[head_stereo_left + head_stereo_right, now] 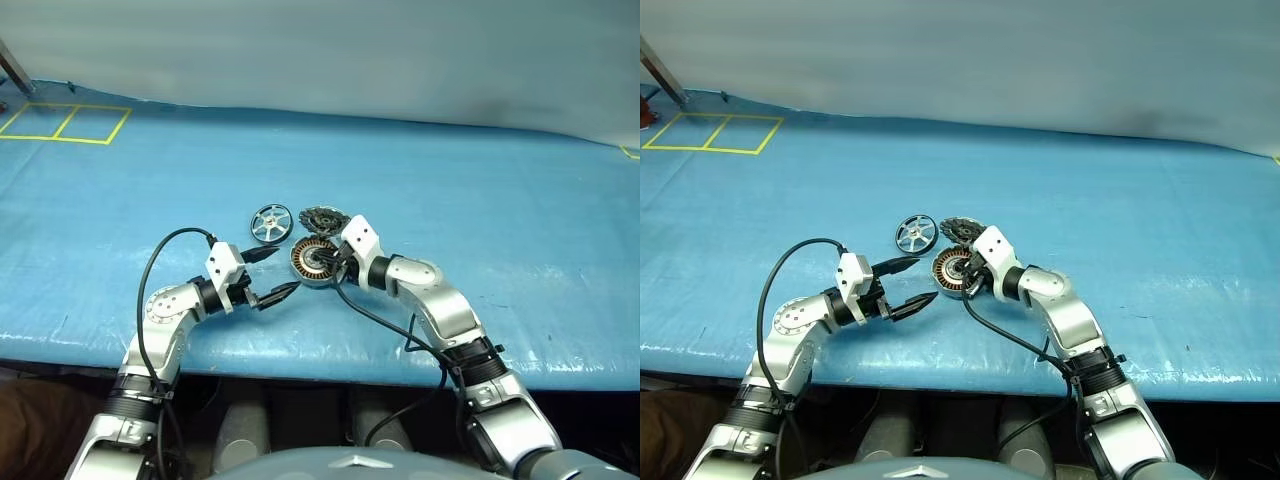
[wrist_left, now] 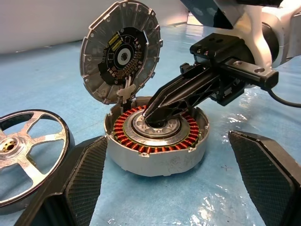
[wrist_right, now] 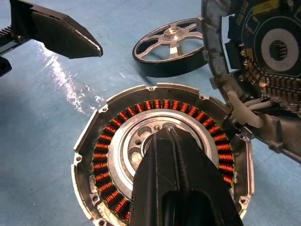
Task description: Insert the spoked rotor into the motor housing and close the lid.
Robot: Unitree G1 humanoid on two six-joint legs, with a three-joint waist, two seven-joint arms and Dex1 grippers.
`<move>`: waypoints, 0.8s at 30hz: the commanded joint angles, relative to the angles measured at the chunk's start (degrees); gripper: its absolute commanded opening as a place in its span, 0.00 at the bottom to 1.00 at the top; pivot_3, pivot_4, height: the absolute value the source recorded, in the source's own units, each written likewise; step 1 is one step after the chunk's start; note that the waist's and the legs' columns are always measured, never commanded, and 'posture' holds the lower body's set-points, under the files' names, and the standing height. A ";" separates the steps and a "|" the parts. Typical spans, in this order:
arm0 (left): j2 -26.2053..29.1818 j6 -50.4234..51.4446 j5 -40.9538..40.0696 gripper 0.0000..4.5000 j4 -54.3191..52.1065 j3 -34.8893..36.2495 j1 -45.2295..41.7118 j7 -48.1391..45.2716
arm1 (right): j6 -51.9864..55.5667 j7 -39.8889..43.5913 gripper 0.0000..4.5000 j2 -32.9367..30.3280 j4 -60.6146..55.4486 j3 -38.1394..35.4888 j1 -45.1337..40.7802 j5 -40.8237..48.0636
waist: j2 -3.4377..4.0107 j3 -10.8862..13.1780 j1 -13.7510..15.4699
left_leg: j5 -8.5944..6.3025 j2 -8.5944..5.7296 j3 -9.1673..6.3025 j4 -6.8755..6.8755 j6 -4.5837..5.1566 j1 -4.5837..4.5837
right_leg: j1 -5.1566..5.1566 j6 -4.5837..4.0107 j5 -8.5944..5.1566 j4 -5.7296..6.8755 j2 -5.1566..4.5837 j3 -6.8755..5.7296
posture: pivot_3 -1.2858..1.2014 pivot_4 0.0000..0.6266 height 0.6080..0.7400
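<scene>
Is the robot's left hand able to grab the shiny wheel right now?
Probably yes. The left gripper is open, and the spoked rotor lies flat on the blue table just beyond it, with nothing between them.

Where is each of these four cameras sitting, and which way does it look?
Left eye: on the head, looking down over both arms at the housing, rotor and lid on the table.
Right eye: beside it, same scene and arms.
Left wrist: on the left arm, looking along its open left gripper at the housing; the right gripper shows too.
Right wrist: on the right arm, looking down its shut fingers into the housing.
Both wrist views share housing, rotor and propped-up lid.
</scene>
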 commanded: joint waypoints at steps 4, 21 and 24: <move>-0.45 2.64 -1.98 1.00 -1.60 2.77 -1.24 2.83 | 1.64 0.61 0.01 -1.41 -10.99 -0.84 0.73 1.91 | 0.00 0.00 0.00 | 0.00 0.01 -0.01 0.00 0.00 0.02 | 0.01 0.05 -0.03 0.00 0.00 0.00 | 0.52 0.24 1.00; -0.77 2.83 3.88 0.91 6.10 4.12 -10.91 11.71 | -1.02 -1.41 0.00 -2.91 -14.46 -2.00 8.59 2.66 | -0.01 0.00 0.03 | 0.00 -0.01 -0.02 0.01 0.00 0.02 | 0.04 0.11 -0.01 -0.02 0.03 0.00 | 0.52 0.24 1.00; -0.94 5.08 5.23 0.87 8.21 4.02 -12.24 13.52 | -1.14 -1.99 0.00 -3.00 -14.59 -2.48 9.04 2.75 | -0.01 0.00 0.05 | 0.00 -0.01 -0.03 0.01 0.00 0.02 | 0.05 0.13 -0.03 -0.02 0.04 0.00 | 0.52 0.24 1.00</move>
